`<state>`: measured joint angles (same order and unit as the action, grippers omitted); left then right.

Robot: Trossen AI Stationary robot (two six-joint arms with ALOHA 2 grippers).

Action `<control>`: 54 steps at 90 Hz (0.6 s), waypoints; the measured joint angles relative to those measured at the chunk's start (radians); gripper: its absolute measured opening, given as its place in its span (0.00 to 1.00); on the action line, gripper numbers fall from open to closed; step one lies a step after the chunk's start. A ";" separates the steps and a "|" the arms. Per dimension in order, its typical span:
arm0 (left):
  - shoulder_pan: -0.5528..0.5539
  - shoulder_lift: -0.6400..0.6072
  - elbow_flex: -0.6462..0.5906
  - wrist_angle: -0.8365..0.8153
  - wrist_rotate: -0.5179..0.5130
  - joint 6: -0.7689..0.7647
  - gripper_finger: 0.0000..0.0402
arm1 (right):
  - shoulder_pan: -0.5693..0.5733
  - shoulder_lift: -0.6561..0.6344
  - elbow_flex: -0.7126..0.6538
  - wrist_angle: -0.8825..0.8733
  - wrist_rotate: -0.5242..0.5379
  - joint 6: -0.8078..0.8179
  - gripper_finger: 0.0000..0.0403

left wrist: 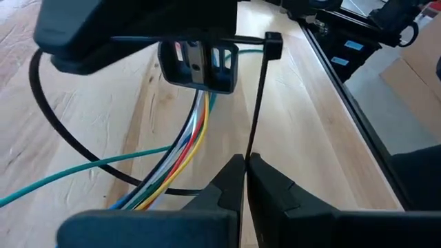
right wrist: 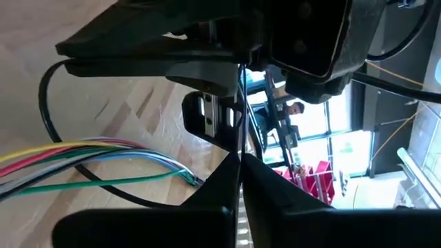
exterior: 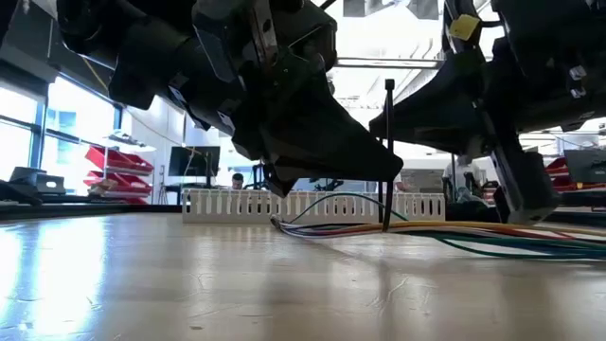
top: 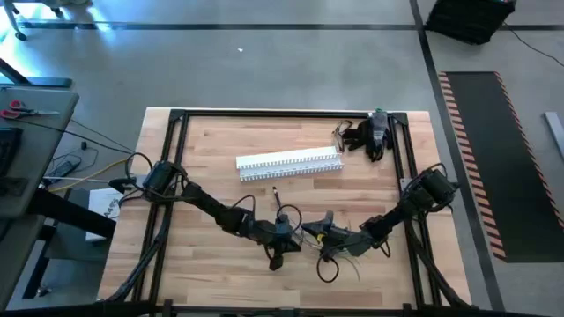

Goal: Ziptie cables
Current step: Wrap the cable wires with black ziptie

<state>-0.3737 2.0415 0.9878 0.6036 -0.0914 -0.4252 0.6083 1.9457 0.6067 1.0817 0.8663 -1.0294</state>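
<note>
The cables (left wrist: 189, 145), a bunch of thin coloured wires with a loose green one, lie on the wooden table (top: 220, 141) near its front; they also show in the low view (exterior: 454, 230). A black zip tie (exterior: 388, 152) stands upright over them, head at the top (left wrist: 272, 45). My left gripper (left wrist: 246, 160) and my right gripper (right wrist: 240, 160) meet tip to tip above the bunch (top: 304, 233), each shut on the zip tie. My left gripper pinches the zip tie's strap (left wrist: 249, 146) between its two fingertips, some way below the head. The strap runs on from the fingers up to the head, clear of the table there. My right gripper is shut on a thin dark strap (right wrist: 241, 141) that runs away from its fingertips toward the left gripper. In the left wrist view a level strap (left wrist: 172, 40) leads from the tie's head under the right gripper's fingers. Which part of the tie it has is hidden.
A long white slotted channel (top: 289, 164) lies across the table's far middle. A dark heap of parts (top: 370, 134) sits at the far right corner. Black frame rails (top: 401, 158) line the table's edges. A person shows in the room beyond (exterior: 237, 180).
</note>
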 joint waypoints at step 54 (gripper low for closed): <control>0.001 0.000 0.000 0.004 -0.023 -0.019 0.00 | 0.001 0.000 0.027 0.000 0.022 -0.063 0.00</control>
<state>-0.3725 2.0415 0.9878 0.6075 -0.1143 -0.4443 0.6098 1.9457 0.6334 1.0813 0.8886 -1.0921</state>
